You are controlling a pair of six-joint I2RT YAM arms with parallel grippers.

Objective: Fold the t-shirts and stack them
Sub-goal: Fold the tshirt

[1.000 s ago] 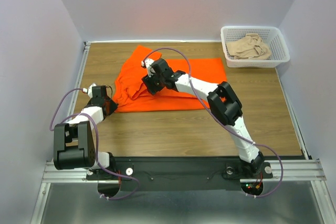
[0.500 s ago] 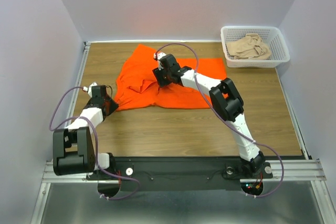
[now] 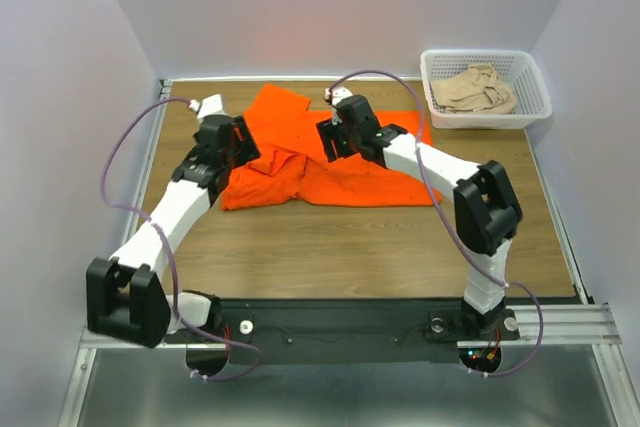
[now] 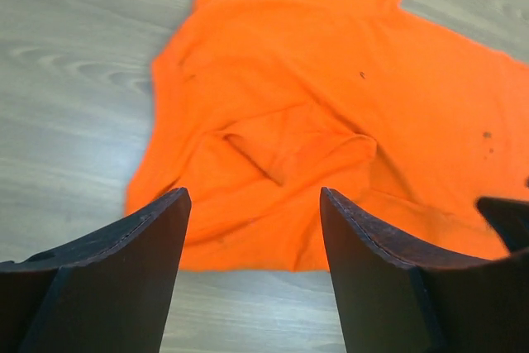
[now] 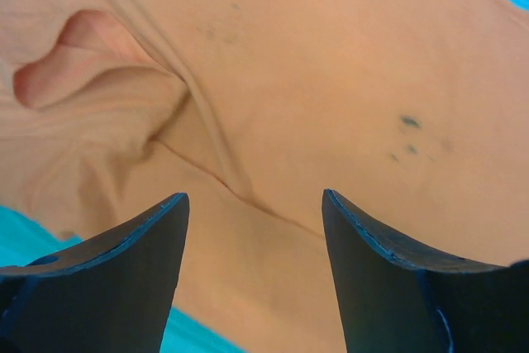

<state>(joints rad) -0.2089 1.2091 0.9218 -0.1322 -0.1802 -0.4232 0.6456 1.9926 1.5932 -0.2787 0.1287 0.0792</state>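
Orange t-shirt [image 3: 340, 182] is spread on the table [image 3: 330, 247] at the far middle, its long axis running left to right. One sleeve pokes out toward the far edge, and the left end is bunched into rumpled folds. The near hem lies fairly straight.

The beige t-shirt [image 3: 478, 89] sits crumpled in the white basket [image 3: 490, 119] at the far right corner, well apart from the orange one.

Now the left gripper [image 3: 238, 147] is over the rumpled left end. In its wrist view [image 4: 252, 196] the jaws stand wide apart, looking down on a raised fold of orange cloth, with no cloth between them.

The right gripper [image 3: 330, 139] is over the far middle of the shirt. Its own camera [image 5: 254, 197] shows the jaws spread wide too, close over a creased seam and a few small dark specks. Whether the tips touch the fabric, I can't tell.
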